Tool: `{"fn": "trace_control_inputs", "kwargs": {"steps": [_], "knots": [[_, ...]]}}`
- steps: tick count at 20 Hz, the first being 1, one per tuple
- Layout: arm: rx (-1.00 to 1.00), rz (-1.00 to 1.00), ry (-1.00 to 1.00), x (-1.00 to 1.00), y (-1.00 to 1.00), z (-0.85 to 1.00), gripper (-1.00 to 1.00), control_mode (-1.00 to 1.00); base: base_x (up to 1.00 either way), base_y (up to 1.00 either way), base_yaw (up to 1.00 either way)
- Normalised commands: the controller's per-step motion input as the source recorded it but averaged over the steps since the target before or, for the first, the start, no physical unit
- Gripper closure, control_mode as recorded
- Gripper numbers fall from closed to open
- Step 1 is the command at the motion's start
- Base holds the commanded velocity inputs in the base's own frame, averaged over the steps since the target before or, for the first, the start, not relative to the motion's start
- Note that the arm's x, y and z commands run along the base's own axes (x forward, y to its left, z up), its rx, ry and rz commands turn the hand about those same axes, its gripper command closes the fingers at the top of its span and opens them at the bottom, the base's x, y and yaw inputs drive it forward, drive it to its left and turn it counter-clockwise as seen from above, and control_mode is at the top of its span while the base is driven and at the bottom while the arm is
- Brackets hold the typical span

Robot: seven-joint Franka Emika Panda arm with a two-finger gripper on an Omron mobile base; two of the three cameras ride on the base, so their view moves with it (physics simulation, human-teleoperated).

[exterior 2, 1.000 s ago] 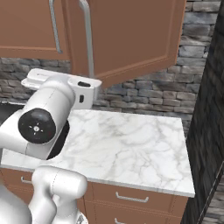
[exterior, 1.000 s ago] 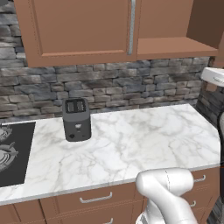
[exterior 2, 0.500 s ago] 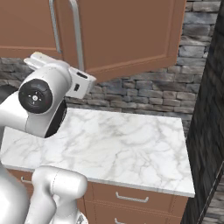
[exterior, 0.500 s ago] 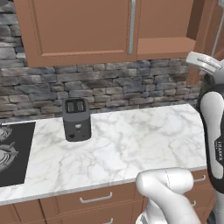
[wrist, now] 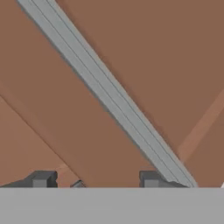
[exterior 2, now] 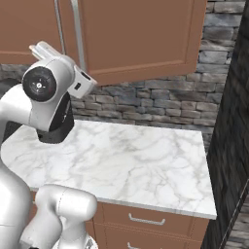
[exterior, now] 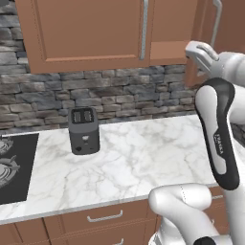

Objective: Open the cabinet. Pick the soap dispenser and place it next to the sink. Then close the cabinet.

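Left base view, from left to right: a black cooktop (exterior: pixel 12 167) is lying at the left edge of the white marble counter (exterior: pixel 139 162); a dark grey two-slot toaster (exterior: pixel 83 130) is standing upright on the counter near its back edge, just right of the cooktop and well apart from the arm. Above, the cabinet (exterior: pixel 91 33) is hanging against the grey stone backsplash (exterior: pixel 119 95), its left door lying flat and shut with a silver bar handle (exterior: pixel 145 28) running down its right side, while its right door (exterior: pixel 210 28) is standing swung out toward the camera. The white arm is rising at the right edge, its hand reaching up to the lower edge of that swung door. Right base view: the arm is occupying the left side, its wrist lifted just beside the silver handle (exterior 2: pixel 78 34) of the open door (exterior 2: pixel 141 39), which is projecting over the counter (exterior 2: pixel 131 160); low drawers (exterior 2: pixel 151 221) are sitting under the counter's front edge. Hand view: the gripper (wrist: pixel 94 180) is pointing at the brown door panel, with the bar handle (wrist: pixel 109 94) crossing diagonally from upper left to lower right; the right fingertip (wrist: pixel 151 178) is lying just beside the bar, the left one well apart, and whether the claw is grasping the bar cannot be told.
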Motion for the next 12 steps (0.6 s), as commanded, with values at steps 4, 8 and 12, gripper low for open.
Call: {"fn": "trace_control_inputs", "kwargs": {"steps": [4, 8, 12], "knots": [[0.17, -0.01, 0.0, 0.76, 0.0, -0.09, -1.0, -1.0, 0.0, 0.0, 0.0], [0.18, -0.02, 0.0, 0.65, 0.0, -0.12, -1.0, -1.0, 0.0, 0.0, 0.0], [0.21, -0.04, 0.0, 0.67, 0.0, -0.18, -1.0, -1.0, 0.0, 0.0, 0.0]]}}
